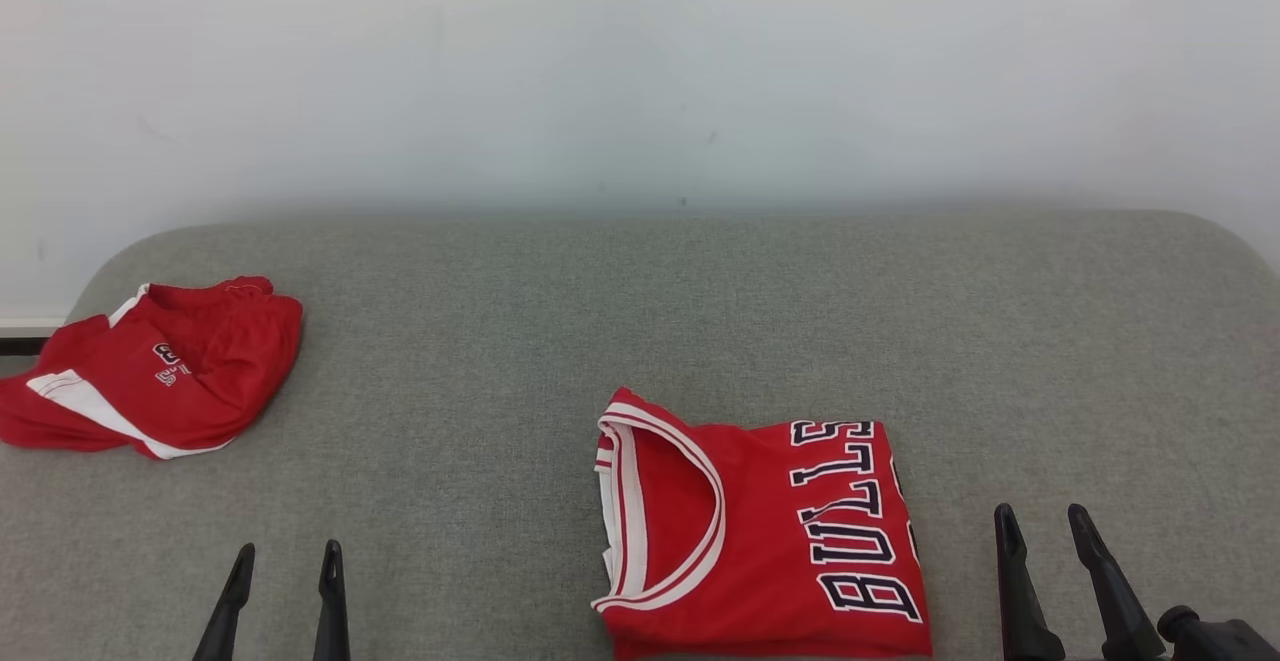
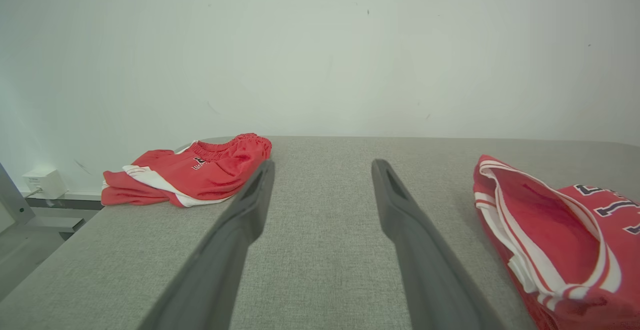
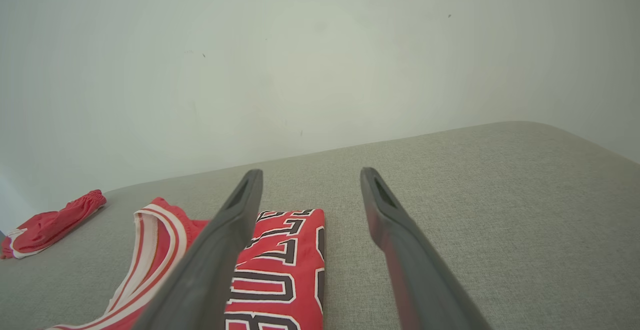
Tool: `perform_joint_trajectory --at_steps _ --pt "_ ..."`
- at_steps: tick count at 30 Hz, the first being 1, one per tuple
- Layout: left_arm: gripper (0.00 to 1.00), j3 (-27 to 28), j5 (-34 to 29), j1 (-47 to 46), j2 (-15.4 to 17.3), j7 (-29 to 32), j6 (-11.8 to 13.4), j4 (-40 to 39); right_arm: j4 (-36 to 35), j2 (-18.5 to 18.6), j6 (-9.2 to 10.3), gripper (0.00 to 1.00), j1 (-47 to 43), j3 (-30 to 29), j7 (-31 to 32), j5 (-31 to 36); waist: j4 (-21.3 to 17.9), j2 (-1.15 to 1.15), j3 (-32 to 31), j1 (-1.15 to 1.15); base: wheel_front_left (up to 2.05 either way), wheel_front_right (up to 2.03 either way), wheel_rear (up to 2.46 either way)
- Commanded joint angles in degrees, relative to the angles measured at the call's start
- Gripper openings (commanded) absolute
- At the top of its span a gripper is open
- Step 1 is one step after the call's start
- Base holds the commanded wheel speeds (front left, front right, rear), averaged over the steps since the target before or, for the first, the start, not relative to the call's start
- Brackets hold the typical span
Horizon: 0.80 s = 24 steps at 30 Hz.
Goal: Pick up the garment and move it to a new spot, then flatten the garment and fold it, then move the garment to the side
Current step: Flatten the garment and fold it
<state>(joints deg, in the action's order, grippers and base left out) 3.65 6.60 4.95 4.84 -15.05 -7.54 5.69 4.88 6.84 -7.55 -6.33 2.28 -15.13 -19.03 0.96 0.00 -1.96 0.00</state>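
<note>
Head view: folded red jersey (image 1: 765, 531) lies on the grey cushion (image 1: 640, 321), three o'clock of the left gripper (image 1: 288, 547), nine o'clock of the right gripper (image 1: 1040, 511). Both jaws stand wide and empty, apart from it.

The folded jersey (image 1: 770, 541) runs off the head view's bottom edge, and its lettering is partly lost round the fold. The shorts (image 1: 170, 371) are clipped by the left edge; their small print is unreadable.
</note>
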Motion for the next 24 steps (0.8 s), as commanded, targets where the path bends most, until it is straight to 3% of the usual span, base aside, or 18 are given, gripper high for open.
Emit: perform_joint_trajectory --at_steps 1,24 --pt "1.00 -0.3 -0.1 1.0 0.4 -0.2 0.1 -0.5 0.2 -0.2 0.14 1.00 -0.8 -0.3 0.0 0.4 0.3 0.00 -0.2 0.00 0.00 0.00 0.00" --pt "1.00 -1.6 -0.2 2.1 1.1 -0.2 0.1 -0.2 3.0 0.3 0.14 1.00 -1.2 0.1 0.0 2.2 1.2 0.00 -0.7 0.00 0.00 0.00 0.00"
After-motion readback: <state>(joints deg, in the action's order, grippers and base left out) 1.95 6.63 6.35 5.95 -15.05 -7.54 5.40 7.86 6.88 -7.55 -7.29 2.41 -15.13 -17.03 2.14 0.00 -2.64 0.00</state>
